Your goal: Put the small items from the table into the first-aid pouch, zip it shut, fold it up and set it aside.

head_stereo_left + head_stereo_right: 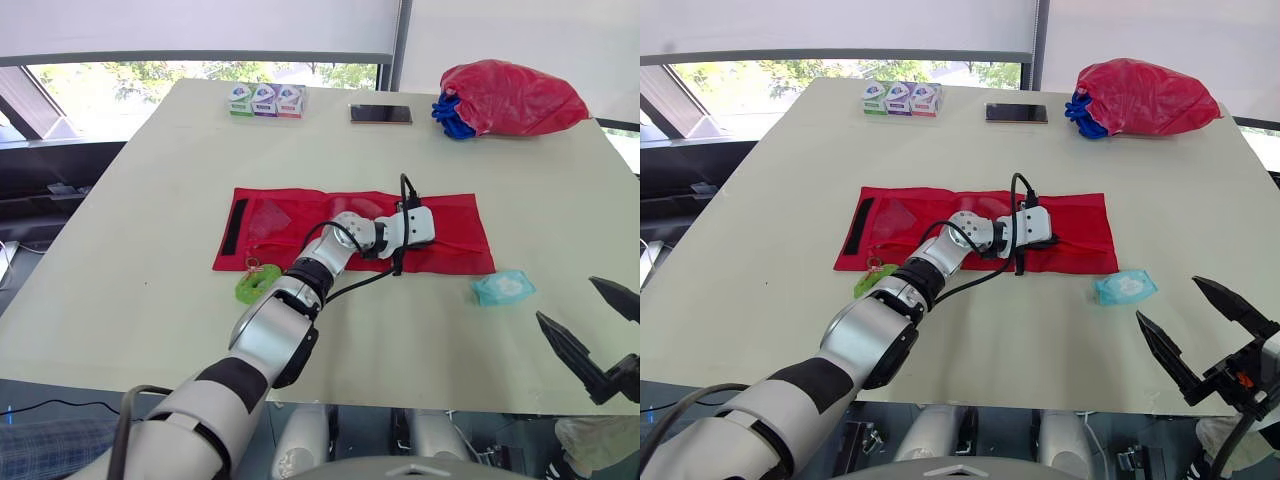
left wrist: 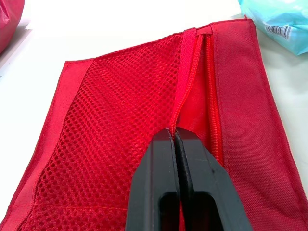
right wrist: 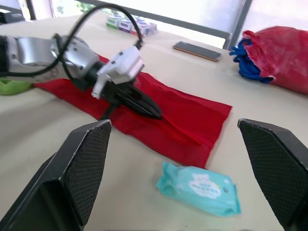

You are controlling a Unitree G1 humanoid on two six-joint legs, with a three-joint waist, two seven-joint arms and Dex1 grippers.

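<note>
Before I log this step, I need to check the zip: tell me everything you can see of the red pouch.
The red pouch lies unfolded and flat, a long fabric rectangle on the table. It has a mesh panel, a red zip that looks partly open, and a black strip at its left end. The left hand rests on it, fingers shut on the zip line. A green item sits beside its near edge.

A phone (image 1: 380, 114) lies at the table's (image 1: 150, 200) far edge, between three boxes (image 1: 265, 100) and a red bag (image 1: 515, 97).
</note>
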